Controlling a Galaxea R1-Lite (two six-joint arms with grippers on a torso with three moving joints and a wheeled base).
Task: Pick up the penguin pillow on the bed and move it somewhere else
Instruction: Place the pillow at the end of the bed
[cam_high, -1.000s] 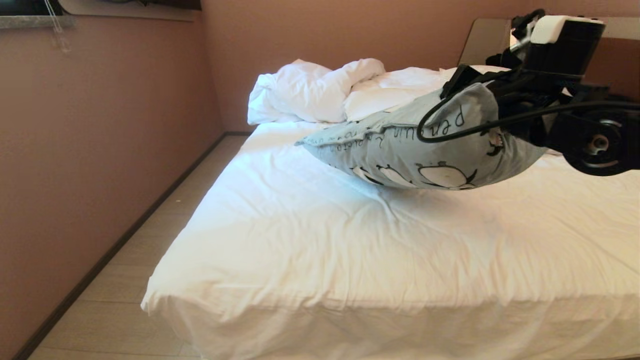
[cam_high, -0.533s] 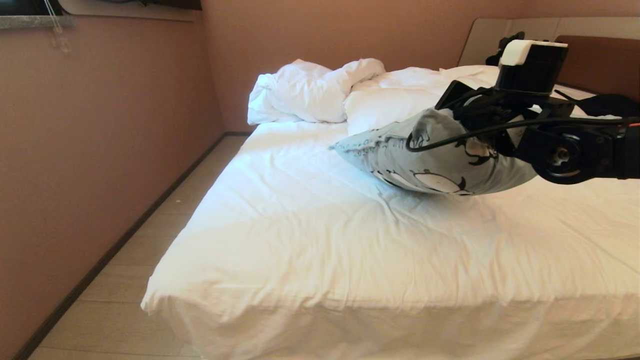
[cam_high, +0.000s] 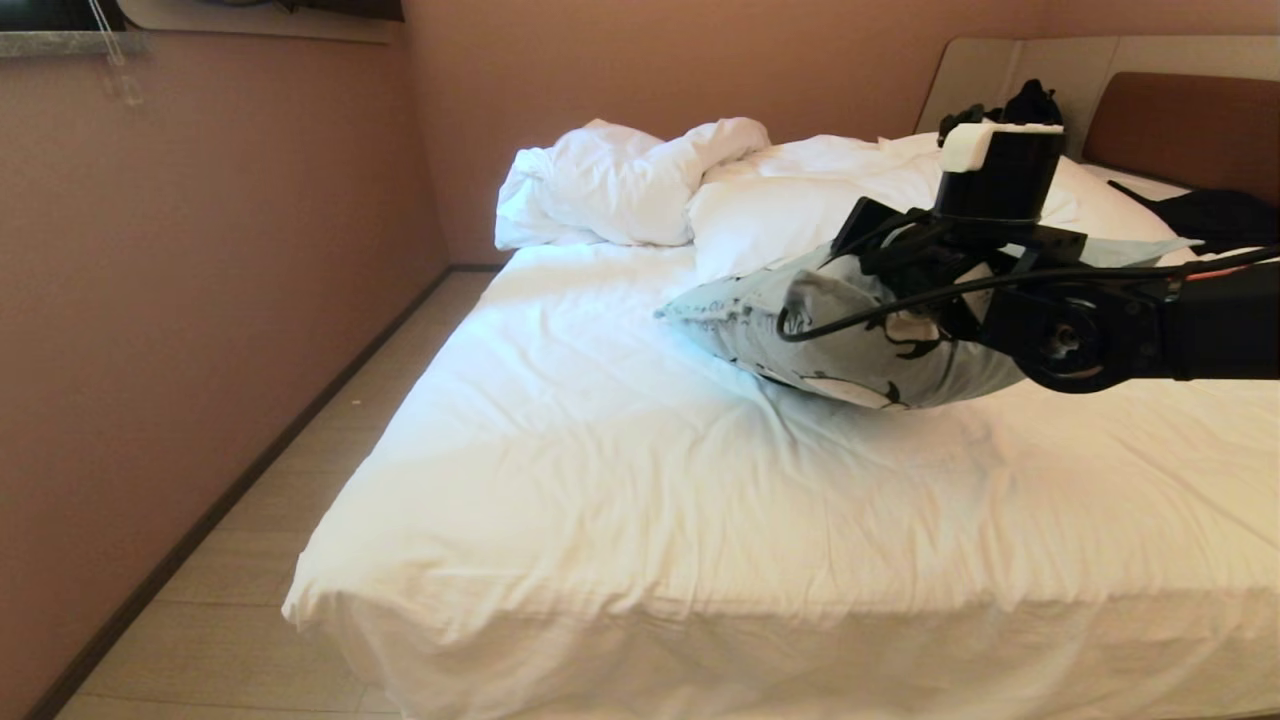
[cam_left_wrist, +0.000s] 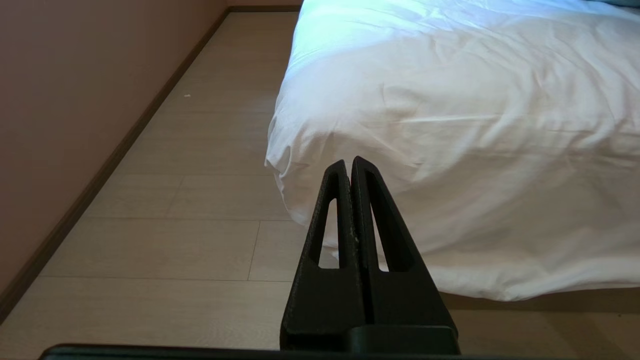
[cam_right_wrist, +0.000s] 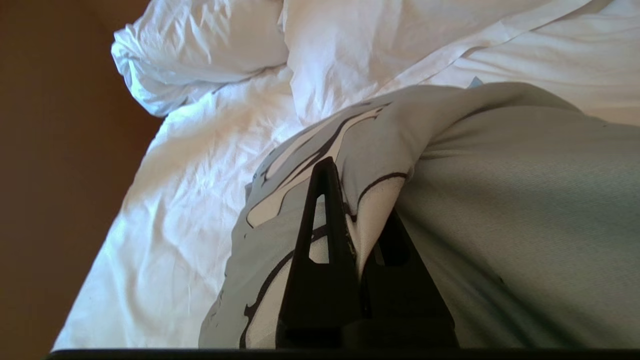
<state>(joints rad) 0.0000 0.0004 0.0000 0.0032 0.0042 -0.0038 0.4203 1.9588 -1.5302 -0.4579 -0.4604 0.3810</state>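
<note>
Right gripper (cam_high: 905, 285) clamped on penguin pillow (cam_high: 800, 325), hanging low over the middle of the bed (cam_high: 620, 500). Carrying step, seemingly. Next: lower onto sheet, then release. Left gripper (cam_left_wrist: 350, 167) shut, empty.

We find the right arm (cam_high: 1150, 330) cut off by the head view's right edge, and it covers the right end of the penguin pillow (cam_high: 800, 320). We cannot read the pillow's lettering. In the right wrist view one finger (cam_right_wrist: 320, 240) shows fully while pillow cloth folds over the other, hiding its tip. The bed (cam_high: 700, 500) runs past the bottom and right edges of the head view. We cannot identify the dark item (cam_high: 1215, 215) lying near the headboard (cam_high: 1180, 120), itself cropped at the right.
</note>
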